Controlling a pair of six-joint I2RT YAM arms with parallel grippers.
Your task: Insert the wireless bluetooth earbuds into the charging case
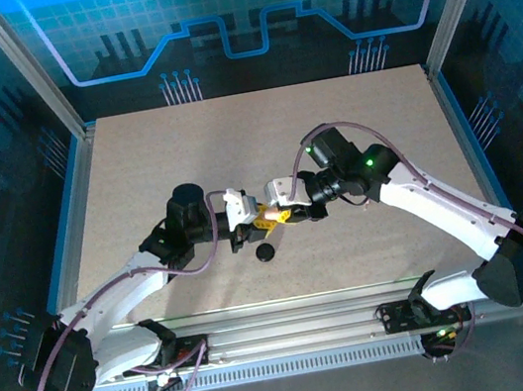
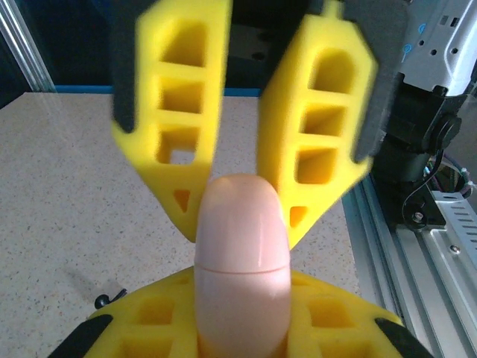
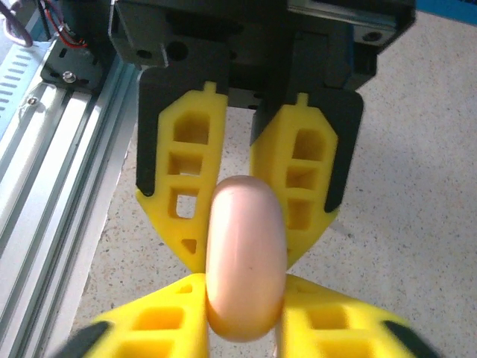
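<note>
A speckled beige tabletop (image 1: 262, 135) is enclosed by blue translucent panels (image 1: 240, 8) printed with circuit-style lines, held in aluminium frame posts (image 1: 35, 75); a ribbed aluminium rail (image 1: 295, 335) is fixed along the near edge.

Reaching in with the left arm (image 1: 118, 295) from lower left and the right arm (image 1: 434, 207) from lower right, elbows bent. Meeting tip to tip at centre. Clamped tight at the left gripper (image 1: 262, 219); close-set at the right gripper (image 1: 282, 216), grip unclear.

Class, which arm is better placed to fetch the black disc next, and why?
Right, likely: the left hand is shut on the pink case, and the black disc lies close by.
</note>
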